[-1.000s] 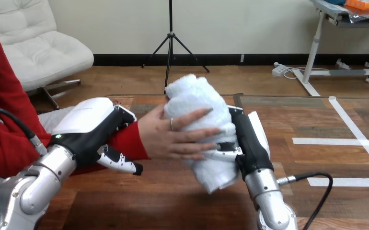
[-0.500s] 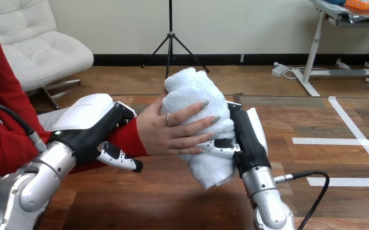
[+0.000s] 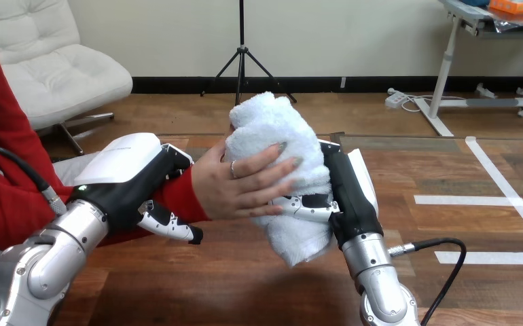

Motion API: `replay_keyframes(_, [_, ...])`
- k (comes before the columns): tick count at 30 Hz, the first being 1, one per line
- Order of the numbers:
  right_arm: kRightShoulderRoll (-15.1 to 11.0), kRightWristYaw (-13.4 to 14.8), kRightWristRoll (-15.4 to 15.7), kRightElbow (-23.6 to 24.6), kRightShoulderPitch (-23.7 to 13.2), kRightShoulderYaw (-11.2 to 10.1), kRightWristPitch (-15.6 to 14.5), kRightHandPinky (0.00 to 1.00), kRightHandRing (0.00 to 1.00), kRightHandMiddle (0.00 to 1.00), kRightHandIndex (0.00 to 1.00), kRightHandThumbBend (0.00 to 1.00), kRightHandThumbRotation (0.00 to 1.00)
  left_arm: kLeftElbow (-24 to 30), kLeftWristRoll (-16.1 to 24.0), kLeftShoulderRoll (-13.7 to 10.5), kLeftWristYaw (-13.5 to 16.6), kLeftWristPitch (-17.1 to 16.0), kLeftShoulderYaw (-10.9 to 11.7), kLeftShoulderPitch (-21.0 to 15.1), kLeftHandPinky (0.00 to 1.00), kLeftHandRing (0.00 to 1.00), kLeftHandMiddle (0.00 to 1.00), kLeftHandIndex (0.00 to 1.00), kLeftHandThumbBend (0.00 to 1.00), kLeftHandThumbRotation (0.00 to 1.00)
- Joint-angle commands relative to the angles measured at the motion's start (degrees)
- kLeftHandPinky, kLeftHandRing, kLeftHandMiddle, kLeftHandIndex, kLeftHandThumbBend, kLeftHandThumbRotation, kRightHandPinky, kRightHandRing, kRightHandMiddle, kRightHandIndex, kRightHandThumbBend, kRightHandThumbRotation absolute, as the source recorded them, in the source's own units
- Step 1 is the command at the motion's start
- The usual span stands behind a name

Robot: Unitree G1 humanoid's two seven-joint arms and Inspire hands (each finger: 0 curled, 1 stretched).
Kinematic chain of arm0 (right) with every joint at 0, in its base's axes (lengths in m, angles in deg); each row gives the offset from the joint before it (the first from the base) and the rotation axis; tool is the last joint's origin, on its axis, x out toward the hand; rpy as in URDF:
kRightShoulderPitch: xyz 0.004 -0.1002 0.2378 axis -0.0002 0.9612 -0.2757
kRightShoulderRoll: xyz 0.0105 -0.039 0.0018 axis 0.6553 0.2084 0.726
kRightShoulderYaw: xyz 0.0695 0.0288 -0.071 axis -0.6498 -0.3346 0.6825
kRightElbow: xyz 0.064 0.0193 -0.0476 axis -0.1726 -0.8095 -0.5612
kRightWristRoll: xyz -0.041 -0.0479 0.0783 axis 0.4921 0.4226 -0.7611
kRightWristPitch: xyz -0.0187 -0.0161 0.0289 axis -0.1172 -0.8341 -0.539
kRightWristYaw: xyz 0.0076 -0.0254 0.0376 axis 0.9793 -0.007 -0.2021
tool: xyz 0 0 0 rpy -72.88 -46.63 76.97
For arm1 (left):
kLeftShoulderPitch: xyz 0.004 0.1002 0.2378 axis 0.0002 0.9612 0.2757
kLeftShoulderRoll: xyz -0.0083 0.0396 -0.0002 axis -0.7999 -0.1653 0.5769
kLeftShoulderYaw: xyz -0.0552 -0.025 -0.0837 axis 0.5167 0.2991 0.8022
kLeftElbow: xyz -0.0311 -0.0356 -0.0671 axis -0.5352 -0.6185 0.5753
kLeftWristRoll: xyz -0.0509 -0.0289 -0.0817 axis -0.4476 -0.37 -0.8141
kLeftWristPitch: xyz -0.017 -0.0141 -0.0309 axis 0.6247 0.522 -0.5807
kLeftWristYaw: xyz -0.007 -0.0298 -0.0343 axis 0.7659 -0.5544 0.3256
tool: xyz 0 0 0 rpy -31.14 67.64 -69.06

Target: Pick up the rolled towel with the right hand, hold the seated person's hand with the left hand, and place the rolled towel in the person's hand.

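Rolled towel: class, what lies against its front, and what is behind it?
The person's hand lies across the front of the rolled towel. The right robot hand grips its right side, thumb showing; its other fingers are covered by the towel.

The white rolled terry towel [image 3: 272, 129] stands nearly upright at the middle, above the brown wooden table [image 3: 245, 288]. The person's hand [image 3: 228, 187] lies against its left side, with its fingers spread across the towel's front. The robot's right hand [image 3: 350, 197] is at the towel's right — fingers wrapped round its lower part. Left of the person's hand, the robot's left hand [image 3: 126, 180] sits over the person's wrist [image 3: 185, 195] — fingers curled beneath it.
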Motion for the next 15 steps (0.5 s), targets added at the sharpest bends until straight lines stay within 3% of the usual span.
replay_keyframes(1, [1.9,-1.3,-0.3,5.0,-2.6,1.9,2.1,0.24,0.29,0.35,0.42,0.77,0.00,3.2,-1.3,0.9,0.5,-1.0,0.9,-4.7,0.27,0.32,0.39,0.41,0.81,0.00])
replay_keyframes(15, [1.2,-1.9,-0.7,5.8,-2.0,2.2,1.4,0.26,0.30,0.36,0.42,0.76,0.00,3.0,-1.8,0.8,0.8,-1.3,0.7,-4.6,0.27,0.32,0.39,0.40,0.81,0.00])
